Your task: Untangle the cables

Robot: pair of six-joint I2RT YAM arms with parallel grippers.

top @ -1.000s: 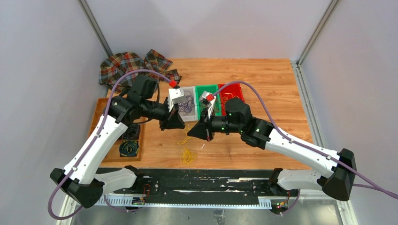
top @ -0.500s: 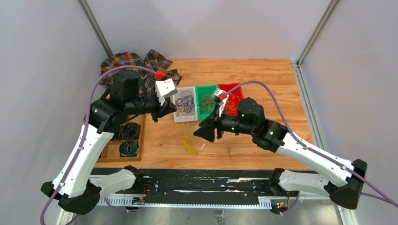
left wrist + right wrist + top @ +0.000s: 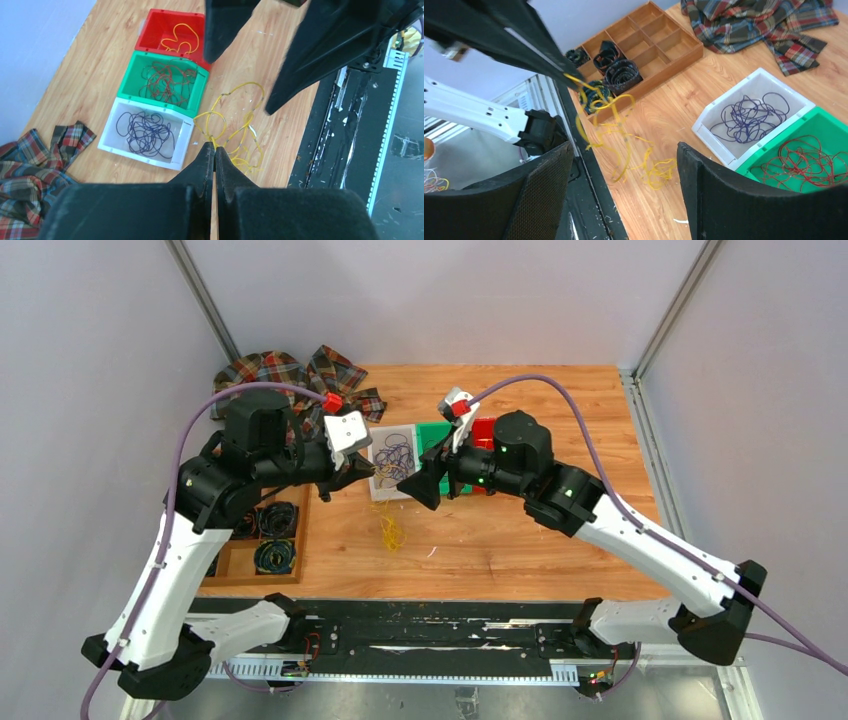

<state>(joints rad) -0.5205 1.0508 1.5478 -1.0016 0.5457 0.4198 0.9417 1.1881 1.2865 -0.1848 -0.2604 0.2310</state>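
The left gripper point(image 3: 214, 151), pressed shut, pinches the yellow cables point(image 3: 600, 103) at its tip. They hang near the right gripper point(image 3: 623, 160), whose jaws are spread.

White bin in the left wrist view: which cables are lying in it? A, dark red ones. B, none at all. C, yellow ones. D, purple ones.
D: the white bin holds a loopy pile of purple cables, while the dark red cables lie in the green bin next to it.
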